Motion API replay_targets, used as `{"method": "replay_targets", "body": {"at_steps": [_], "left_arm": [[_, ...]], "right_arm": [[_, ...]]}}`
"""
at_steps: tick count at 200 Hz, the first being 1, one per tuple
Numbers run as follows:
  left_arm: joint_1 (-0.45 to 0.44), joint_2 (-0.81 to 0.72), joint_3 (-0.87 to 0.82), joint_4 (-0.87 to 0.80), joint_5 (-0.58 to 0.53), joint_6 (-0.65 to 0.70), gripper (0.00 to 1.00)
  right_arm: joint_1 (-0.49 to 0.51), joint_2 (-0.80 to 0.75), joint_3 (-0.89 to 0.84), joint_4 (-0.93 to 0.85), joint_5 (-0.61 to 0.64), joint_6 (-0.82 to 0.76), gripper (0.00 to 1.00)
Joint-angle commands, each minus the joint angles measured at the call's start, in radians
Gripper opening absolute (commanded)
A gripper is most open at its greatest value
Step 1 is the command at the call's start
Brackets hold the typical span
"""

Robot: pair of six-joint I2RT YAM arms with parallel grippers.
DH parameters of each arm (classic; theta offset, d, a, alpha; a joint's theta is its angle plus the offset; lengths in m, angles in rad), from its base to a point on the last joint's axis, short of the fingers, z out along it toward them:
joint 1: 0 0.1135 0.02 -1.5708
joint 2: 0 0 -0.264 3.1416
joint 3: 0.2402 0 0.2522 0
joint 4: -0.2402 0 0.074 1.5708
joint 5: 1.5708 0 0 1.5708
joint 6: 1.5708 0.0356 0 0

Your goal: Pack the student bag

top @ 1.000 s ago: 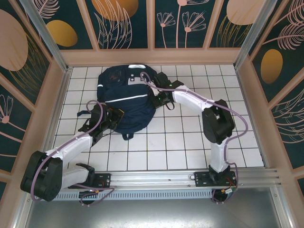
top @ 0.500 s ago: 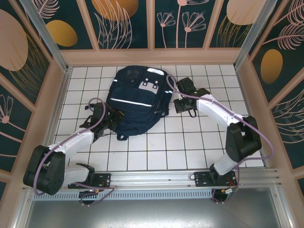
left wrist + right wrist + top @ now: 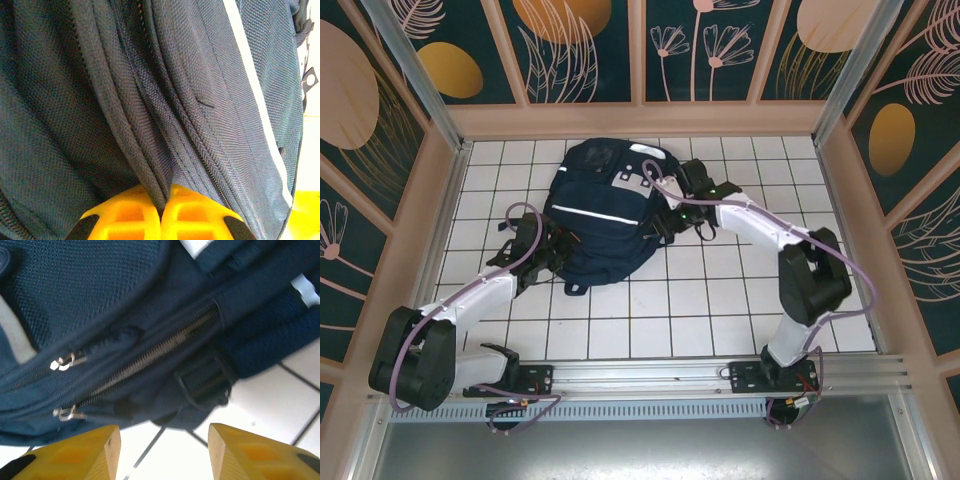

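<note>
**Student bag [image 3: 605, 215]: pinned at one corner, zips yet to be opened**

Lies flat toward the far middle of the white-tiled counter [image 3: 720, 300], front pocket up, with a white stripe across. Looks zipped along the flank seen from the right wrist, with two small metal zipper pulls [image 3: 62, 362] close together and a dark strap buckle [image 3: 202, 382] just beside the lower track.

Pinched at the near-left edge by the left claw [image 3: 162, 202], fingers together on a ridge of navy fabric next to a zip line. Faced on the right flank by the right claw [image 3: 162, 432], fingers apart, empty, near the zips without touching.

Probably time to open a compartment. To do that well: keep the left pinch firm as an anchor; guide the right claw onto one pull tab, not the buckle; close squarely across the tab; draw along the track, low and parallel to the cloth. Otherwise likely to drag the whole bag or slip off so small a tab.

On the left, stretched low from the base, forearm almost flat over the tiles, wrist aimed into the bag's corner. On the right, folded at a raised elbow, forearm reaching back leftward, wrist turned toward the flank.
</note>
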Motion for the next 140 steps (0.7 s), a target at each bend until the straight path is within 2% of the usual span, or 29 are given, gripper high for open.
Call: {"method": "replay_targets", "body": {"at_steps": [1,53,140], "left_arm": [[0.013,-0.009,0.030,-0.004,-0.065,0.029,0.00],[0.013,-0.006,0.030,0.005,-0.057,0.025,0.00],[0.012,-0.011,0.034,0.007,-0.052,0.022,0.00]], "right_arm": [[-0.001,0.048,0.022,-0.002,-0.081,-0.131,0.46],[-0.002,-0.120,-0.176,0.174,-0.191,-0.299,0.48],[-0.001,-0.071,-0.150,0.122,-0.282,-0.396,0.49]]}}
